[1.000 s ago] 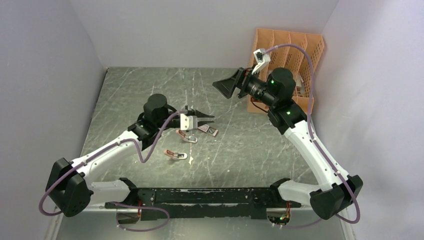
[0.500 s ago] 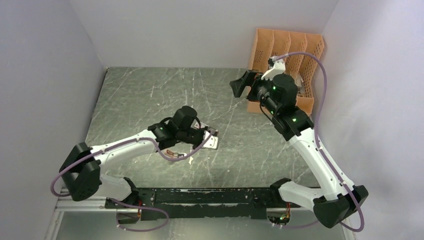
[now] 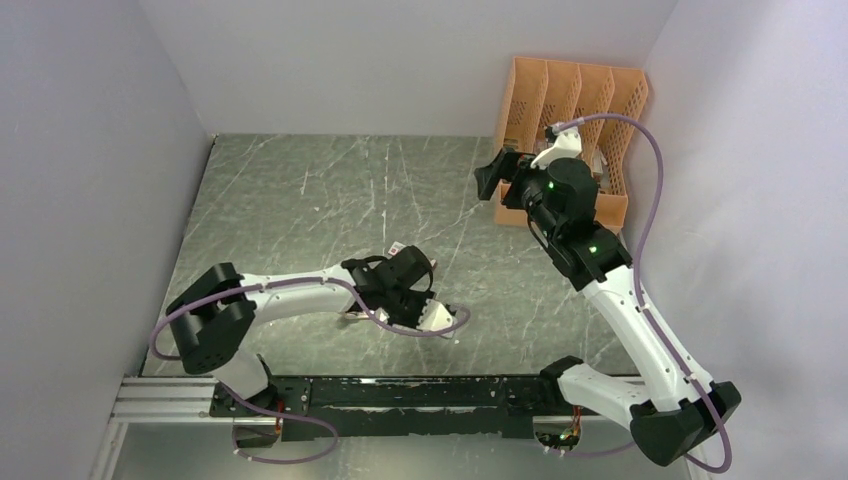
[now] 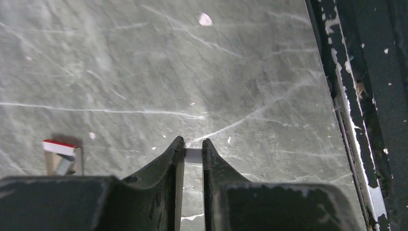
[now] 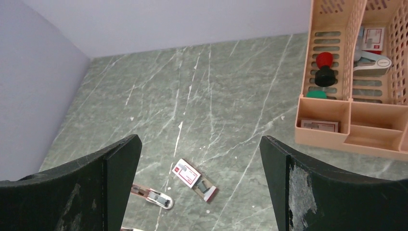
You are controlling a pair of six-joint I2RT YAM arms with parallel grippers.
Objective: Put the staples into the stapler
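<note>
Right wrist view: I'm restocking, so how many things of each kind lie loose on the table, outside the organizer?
staple box: 1
stapler: 1
Total: 2, plus a cropped pinkish sliver at the bottom edge, kind unclear.

In the left wrist view the left gripper (image 4: 193, 147) pinches a pale sliver (image 4: 193, 155), mostly hidden between its jaws and too small to identify. The staple box (image 4: 61, 156) is cut off below by the gripper body. From above, the left arm (image 3: 300, 290) covers the middle of it.
</note>
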